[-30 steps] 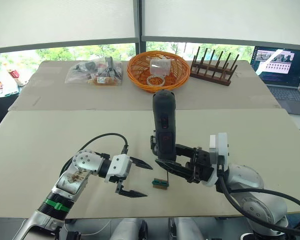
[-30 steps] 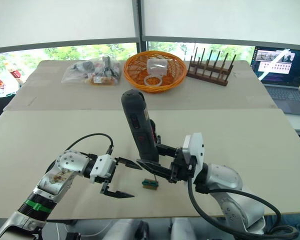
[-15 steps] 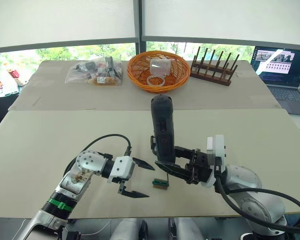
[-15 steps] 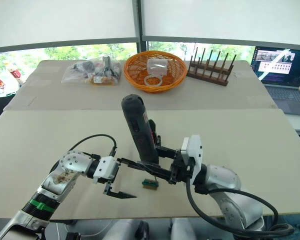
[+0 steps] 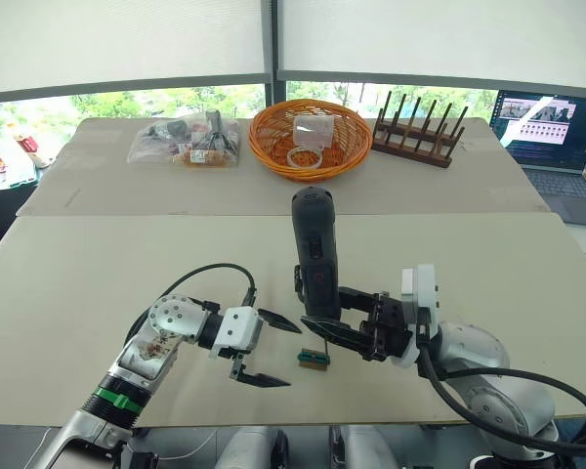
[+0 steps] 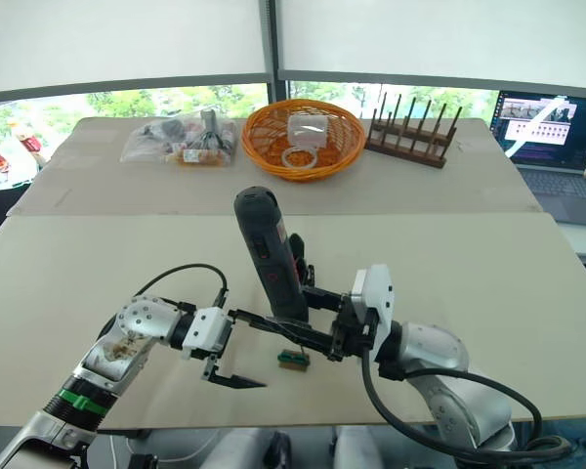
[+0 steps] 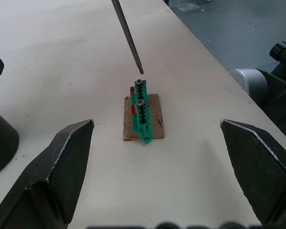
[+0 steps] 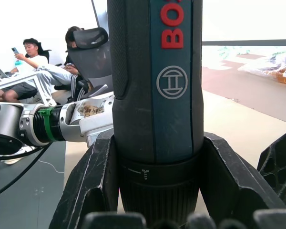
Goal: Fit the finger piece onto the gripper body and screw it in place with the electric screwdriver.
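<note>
R gripper clamps screwdriver (L wide)

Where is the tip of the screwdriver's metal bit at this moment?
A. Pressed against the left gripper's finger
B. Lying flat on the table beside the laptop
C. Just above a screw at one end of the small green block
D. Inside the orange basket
C: in the left wrist view the thin bit of the electric screwdriver ends right over a screw head on the small green block, while the right gripper holds the tool upright.
</note>
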Controlling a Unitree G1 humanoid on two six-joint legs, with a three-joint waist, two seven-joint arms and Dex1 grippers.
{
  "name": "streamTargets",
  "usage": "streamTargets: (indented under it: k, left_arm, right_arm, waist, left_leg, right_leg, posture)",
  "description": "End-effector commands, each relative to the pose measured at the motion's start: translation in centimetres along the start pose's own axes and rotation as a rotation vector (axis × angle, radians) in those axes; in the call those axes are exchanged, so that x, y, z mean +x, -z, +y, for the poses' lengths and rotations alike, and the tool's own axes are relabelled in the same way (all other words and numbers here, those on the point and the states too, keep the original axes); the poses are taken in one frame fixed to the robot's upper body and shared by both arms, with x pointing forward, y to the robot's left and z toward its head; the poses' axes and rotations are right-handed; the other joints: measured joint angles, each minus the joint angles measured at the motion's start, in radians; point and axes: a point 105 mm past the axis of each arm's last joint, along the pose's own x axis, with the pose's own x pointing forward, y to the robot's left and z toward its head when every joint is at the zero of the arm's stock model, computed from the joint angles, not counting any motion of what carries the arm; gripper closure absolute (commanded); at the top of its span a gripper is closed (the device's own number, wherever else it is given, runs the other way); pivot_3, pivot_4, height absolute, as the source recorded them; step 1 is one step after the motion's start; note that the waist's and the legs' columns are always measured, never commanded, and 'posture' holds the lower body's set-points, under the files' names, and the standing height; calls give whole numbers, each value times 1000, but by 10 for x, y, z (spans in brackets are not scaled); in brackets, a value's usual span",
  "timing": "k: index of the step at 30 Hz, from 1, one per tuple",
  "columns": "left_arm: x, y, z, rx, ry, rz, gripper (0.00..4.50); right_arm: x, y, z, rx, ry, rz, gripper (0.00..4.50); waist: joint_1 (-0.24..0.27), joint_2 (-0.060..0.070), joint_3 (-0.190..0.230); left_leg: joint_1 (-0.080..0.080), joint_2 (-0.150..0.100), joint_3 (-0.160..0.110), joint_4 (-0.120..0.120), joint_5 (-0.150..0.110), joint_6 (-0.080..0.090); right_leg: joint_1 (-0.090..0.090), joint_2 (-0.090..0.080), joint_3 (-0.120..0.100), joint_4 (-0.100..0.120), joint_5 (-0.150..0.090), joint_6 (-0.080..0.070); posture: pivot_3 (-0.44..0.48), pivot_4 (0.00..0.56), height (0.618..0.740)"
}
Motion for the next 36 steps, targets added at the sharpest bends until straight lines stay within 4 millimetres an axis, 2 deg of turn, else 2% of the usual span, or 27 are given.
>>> streamTargets:
  k: [1, 36]
  left_arm:
    - [2, -2, 1, 19, -4, -5, 0]
    - [6, -4, 7, 16, -20, -11, 0]
  right_arm:
    - [1, -17, 8, -60, -46, -70, 2591]
    - [3, -14, 6, -84, -54, -59, 2591]
  waist:
    - [0, 0, 0]
    - [0, 0, 0]
  left_leg:
    - [0, 0, 0, 0, 0, 0]
    - [0, 0, 0, 0, 0, 0]
  right_leg:
    - [0, 0, 0, 0, 0, 0]
    - [0, 0, 0, 0, 0, 0]
  posture:
    - [0, 150, 740]
    - [0, 150, 740]
